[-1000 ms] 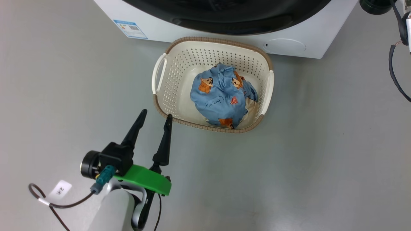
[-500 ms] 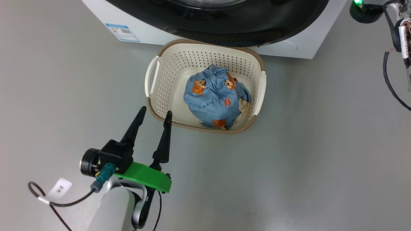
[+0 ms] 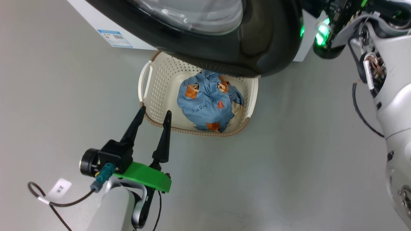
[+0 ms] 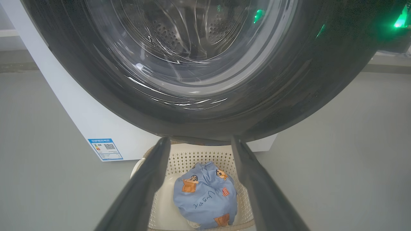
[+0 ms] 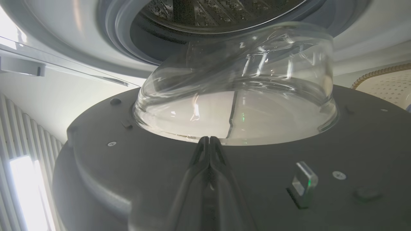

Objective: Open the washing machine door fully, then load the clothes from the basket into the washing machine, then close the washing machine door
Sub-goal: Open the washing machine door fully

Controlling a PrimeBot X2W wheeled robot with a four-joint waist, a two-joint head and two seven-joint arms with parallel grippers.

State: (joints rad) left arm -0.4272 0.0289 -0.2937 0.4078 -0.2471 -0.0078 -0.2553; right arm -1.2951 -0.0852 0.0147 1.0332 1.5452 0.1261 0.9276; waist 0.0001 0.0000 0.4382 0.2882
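Washing machine: standing white at the top of the head view, blue sticker showing low on its front.
Washing machine door: hanging partly open, glossy black rim overhanging the far side of the basket; clear glass bowl bulging toward the grey gasket and steel drum in the right wrist view.
Basket: sitting on the grey floor just in front of the machine, white handles showing at either side.
Clothes: lying bunched inside the basket, light blue garment with orange prints covering a cream piece beneath.
Left jaws: standing wide apart, gripping nothing; dark fingers pointing toward the basket's near left corner, framing the clothes in the left wrist view.
Right jaws: pressing fully together, gripping nothing; fingers lying over the door's dark inner face, tips reaching the base of the glass bowl, contact with the door being unclear.
Right arm: rising pale at the right edge of the head view, green lights glowing beside the door's rim.
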